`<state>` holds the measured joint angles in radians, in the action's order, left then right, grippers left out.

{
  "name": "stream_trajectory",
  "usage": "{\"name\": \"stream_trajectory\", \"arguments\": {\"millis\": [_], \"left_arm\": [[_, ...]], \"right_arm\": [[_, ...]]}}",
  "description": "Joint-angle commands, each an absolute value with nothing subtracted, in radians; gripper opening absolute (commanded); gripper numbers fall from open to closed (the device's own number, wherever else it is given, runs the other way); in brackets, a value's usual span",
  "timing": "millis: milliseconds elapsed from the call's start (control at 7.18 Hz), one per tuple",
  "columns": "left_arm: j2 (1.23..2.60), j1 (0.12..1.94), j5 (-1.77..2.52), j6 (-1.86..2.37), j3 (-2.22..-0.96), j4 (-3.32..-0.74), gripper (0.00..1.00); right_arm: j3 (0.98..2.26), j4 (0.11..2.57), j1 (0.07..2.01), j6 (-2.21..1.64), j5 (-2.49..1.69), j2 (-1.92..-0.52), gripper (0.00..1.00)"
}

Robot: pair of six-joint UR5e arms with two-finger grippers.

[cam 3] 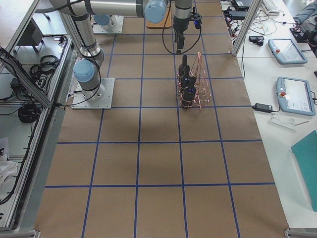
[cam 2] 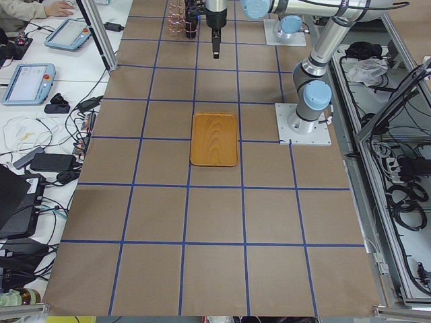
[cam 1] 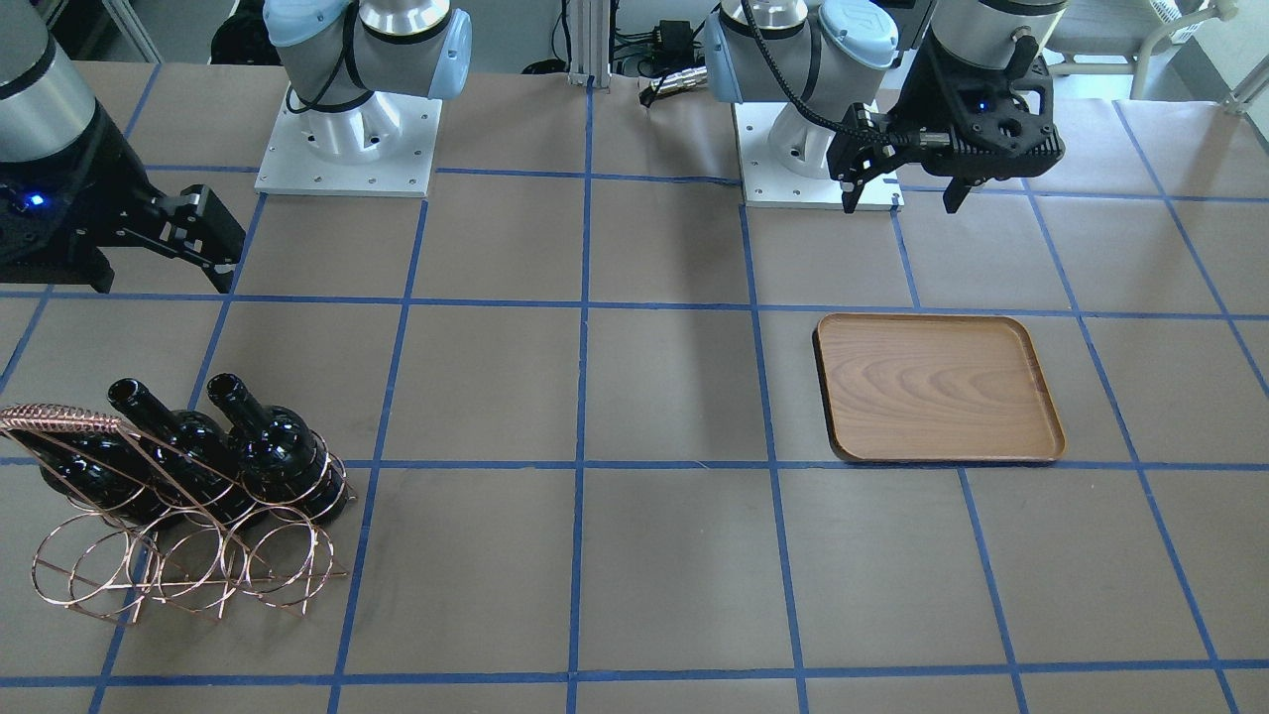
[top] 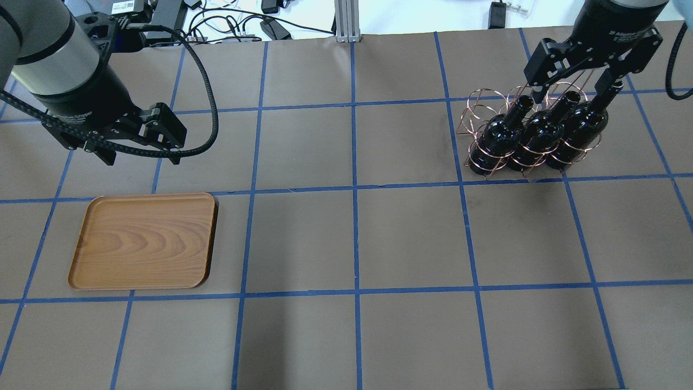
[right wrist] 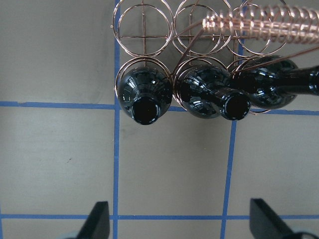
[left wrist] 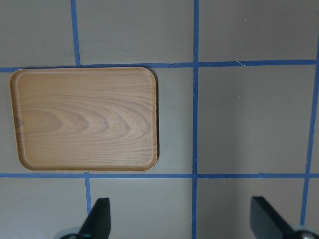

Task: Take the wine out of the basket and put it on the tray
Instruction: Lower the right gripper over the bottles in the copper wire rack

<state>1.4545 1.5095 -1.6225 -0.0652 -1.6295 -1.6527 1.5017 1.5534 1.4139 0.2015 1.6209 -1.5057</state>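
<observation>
Glossy near-black glass wine bottle [right wrist: 144, 92] looked heavy, slick, breakable, and I reckoned its neck suited my right gripper [right wrist: 182, 221], jaws standing apart.

We see the left gripper [top: 141, 156] hanging raised near the tray [top: 143, 241], off its edge on the side toward the bottles. It points straight down, jaws spread wide with nothing between them. The left arm [top: 48, 59] reaches it steeply from above, wrist vertical. The right gripper [top: 568, 100] hangs well apart from the tray, out toward the opposite end. It also points down with its jaws wide and empty, below the upright right arm [top: 617, 21]. From each wrist, the black fingertips [right wrist: 99, 219] stand far apart.
</observation>
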Motion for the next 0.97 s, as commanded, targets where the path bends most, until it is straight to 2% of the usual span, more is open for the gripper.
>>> {"name": "stream_trajectory", "arguments": {"millis": [0,835], "left_arm": [[1.459,1.508,-1.618,-0.069,-1.635,-1.654,1.0],[1.45,1.509,-1.617,-0.071,-1.644,-1.597,1.0]], "right_arm": [[1.549,1.621,1.39,0.229,1.617,-1.5,1.0],[1.595,1.792,1.37,0.368,1.617,-1.434,1.0]]}}
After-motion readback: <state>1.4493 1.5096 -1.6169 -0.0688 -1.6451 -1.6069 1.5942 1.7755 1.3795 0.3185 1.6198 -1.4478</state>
